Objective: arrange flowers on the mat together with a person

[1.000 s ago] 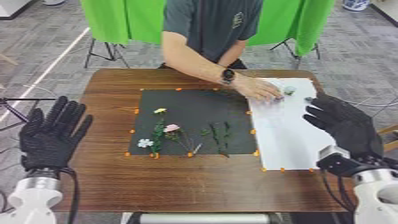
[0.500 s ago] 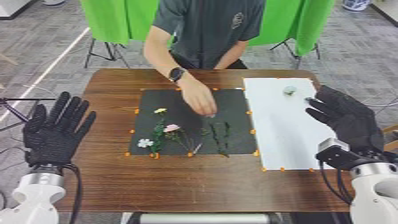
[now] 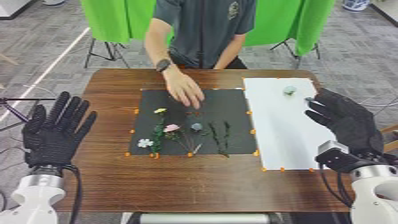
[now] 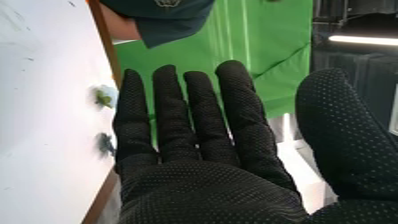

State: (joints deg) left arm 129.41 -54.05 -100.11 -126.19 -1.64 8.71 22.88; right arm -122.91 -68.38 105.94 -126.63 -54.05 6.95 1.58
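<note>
My left hand point(image 3: 55, 132) is at the left table edge in the head view, fingers straight, holding nothing. My right hand point(image 3: 348, 122) is over the right part of the white sheet point(image 3: 289, 125), fingers straight; in the right wrist view the right hand point(image 4: 209, 185) is empty too. On the black mat point(image 3: 160, 100) lie a yellow flower point(image 3: 160, 110), a white flower point(image 3: 145, 143), a pink flower point(image 3: 171, 128), a blue-grey flower point(image 3: 196, 127) and green stems point(image 3: 226, 132). A person's hand is above the mat, just behind the blue-grey flower. A pale flower point(image 3: 290, 90) lies on the white sheet.
Orange markers line the mat and sheet edges on the brown table point(image 3: 178, 185). A dark blue flower point(image 4: 106, 144) lies on the sheet beside my right hand's fingers in the right wrist view. The person sits at the table's far side.
The person's hand has moved from the white sheet to the mat, then back a little from the blue-grey flower, which now lies on the mat. My hands have barely moved.
</note>
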